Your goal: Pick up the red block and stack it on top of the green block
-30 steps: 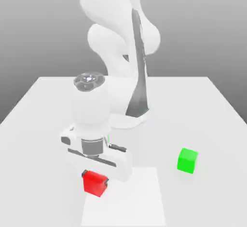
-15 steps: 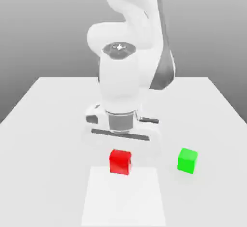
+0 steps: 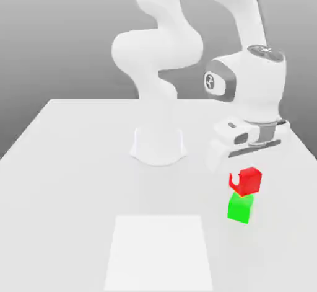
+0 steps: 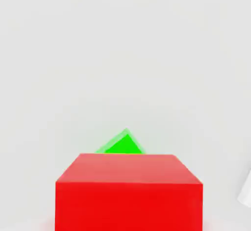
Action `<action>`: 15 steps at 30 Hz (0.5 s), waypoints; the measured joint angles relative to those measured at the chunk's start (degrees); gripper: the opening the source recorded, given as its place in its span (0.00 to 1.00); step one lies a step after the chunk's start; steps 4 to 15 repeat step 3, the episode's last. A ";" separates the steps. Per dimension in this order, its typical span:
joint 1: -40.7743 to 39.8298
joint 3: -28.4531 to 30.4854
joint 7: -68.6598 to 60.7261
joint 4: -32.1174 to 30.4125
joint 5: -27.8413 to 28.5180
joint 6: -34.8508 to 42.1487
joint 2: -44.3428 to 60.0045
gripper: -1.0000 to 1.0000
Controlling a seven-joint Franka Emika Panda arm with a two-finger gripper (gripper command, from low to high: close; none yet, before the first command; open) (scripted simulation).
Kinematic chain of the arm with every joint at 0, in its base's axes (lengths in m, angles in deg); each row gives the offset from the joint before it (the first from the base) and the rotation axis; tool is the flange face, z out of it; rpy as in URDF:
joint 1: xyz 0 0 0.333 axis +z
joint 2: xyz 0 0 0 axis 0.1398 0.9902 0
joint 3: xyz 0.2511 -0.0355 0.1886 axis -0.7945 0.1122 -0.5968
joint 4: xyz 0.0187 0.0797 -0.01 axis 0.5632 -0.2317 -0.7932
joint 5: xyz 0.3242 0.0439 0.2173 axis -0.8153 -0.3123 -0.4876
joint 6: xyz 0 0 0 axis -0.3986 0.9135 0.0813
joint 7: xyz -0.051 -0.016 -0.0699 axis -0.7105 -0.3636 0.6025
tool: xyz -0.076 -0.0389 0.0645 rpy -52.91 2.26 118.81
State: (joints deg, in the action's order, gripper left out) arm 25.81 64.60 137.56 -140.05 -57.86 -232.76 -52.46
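The red block [image 3: 249, 180] hangs in my gripper [image 3: 246, 179], which is shut on it, just above the green block [image 3: 240, 208] at the exterior view's right. The red cube is tilted a little and overlaps the green cube's top edge; whether they touch I cannot tell. In the hand view the red block [image 4: 128, 191] sits close to the camera, and a corner of the green block [image 4: 123, 144] peeks out from behind it on the white table.
The arm's round white base [image 3: 158, 145] stands mid-table. A paler white square patch [image 3: 159, 250] lies on the tabletop [image 3: 68, 179] toward the front. The table's right edge runs well to the right of the blocks.
The arm has carried the red block from the front left, up and across to the right, and it now hangs over the green block. The green block has not moved.
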 joint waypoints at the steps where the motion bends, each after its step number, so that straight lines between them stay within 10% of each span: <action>1: 0.05 0.37 0.88 0.03 1.26 -1.12 1.21 1.00; 15: 0.06 0.37 0.88 0.03 1.26 -1.12 1.21 1.00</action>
